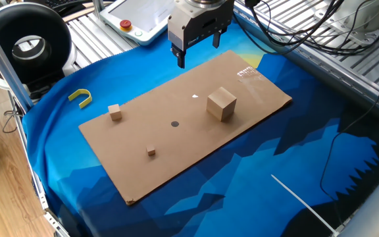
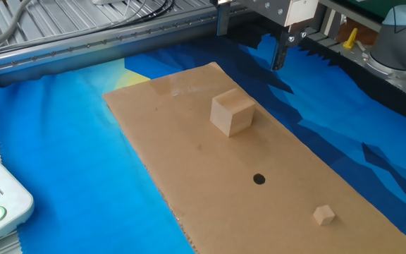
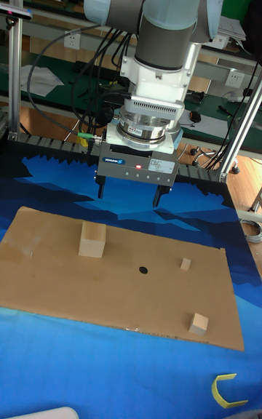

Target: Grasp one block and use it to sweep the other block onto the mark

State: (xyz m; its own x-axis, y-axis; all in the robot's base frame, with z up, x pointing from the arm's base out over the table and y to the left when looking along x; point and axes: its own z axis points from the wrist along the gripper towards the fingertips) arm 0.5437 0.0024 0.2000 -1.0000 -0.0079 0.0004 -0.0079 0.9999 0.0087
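Gripper (image 1: 198, 52) hovering over the far edge of the cardboard sheet (image 1: 262, 99), 2 fingers (image 3: 100, 190) spread wide, clutching nothing, mid-sized block (image 1: 114, 112) near the sheet's left end, tiniest block (image 1: 151, 151) near the front edge, dark mark (image 1: 174, 123) well apart from both
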